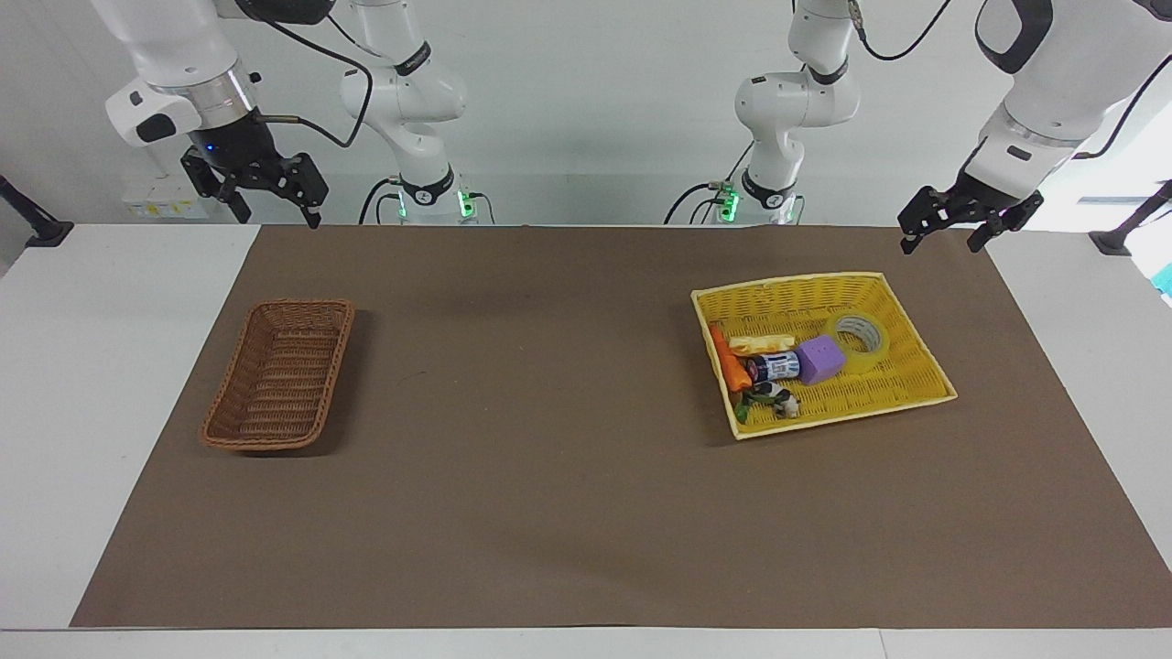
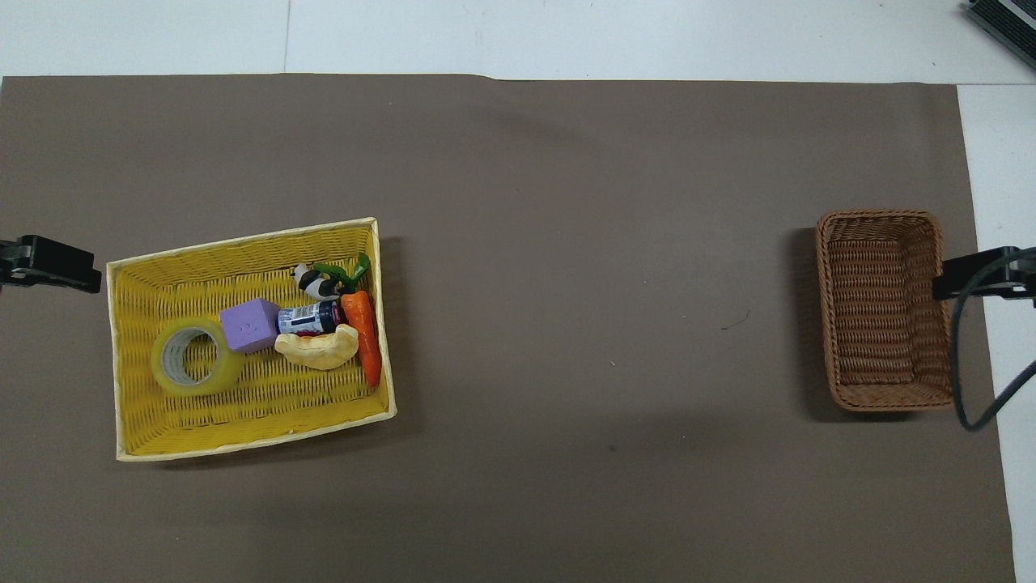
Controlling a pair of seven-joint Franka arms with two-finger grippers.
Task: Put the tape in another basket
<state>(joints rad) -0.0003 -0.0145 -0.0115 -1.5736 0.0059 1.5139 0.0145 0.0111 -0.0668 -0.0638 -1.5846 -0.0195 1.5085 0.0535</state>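
Facing view: two hands are hanging raised, the left hand [image 1: 952,229] and right hand [image 1: 272,201] both spread wide, holding nothing. One brown oblong wicker basket [image 1: 240,384] is sitting empty on the worktop [image 1: 549,513].

Overhead view: one yellowish translucent tape roll [image 2: 194,357] is lying in one yellow woven tray-basket [image 2: 243,425], touching one purple cube [image 2: 251,325].

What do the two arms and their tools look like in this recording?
Both arms are glossy white with black joint bands and silver wrist rings. Loose black cables run along them, and green lights glow at their bases. The left tool and right tool are black linkage fingers; the right wrist shows a small blue light.
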